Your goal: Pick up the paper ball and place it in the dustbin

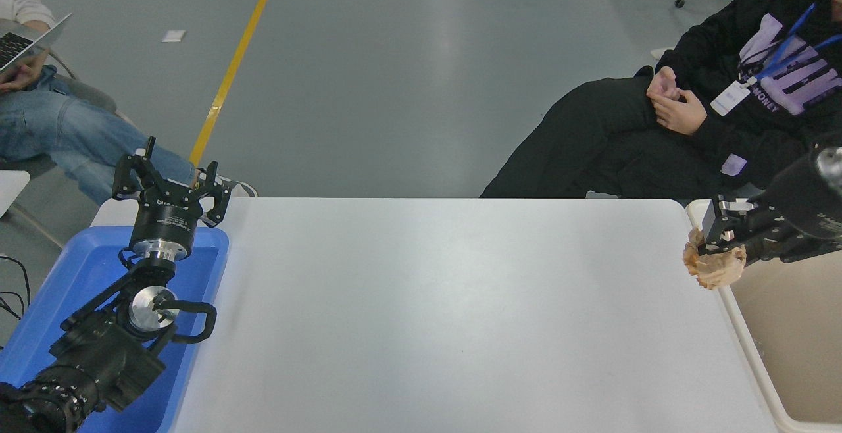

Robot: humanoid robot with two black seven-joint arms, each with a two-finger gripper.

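1. The right gripper [720, 239] has its fingers clamped tight around the paper ball [714, 268], and the wad bulges out just below the fingertips, clear of the table [421, 314].
2. Pickup looks done, then: the ball is in the air, hanging over the table's right edge.
3. Right beside the gripper, on its right and below, runs the near rim of the dustbin [746, 337]; the ball hangs at that rim, not yet over the hollow.
4. Left to do, by my reading: carry it across the rim and let go.
5. Far off on the other side, the left gripper [172, 186] is parked with fingers spread above a blue tray [62, 288].
6. Beyond the table, a seated person [737, 124] looks on.
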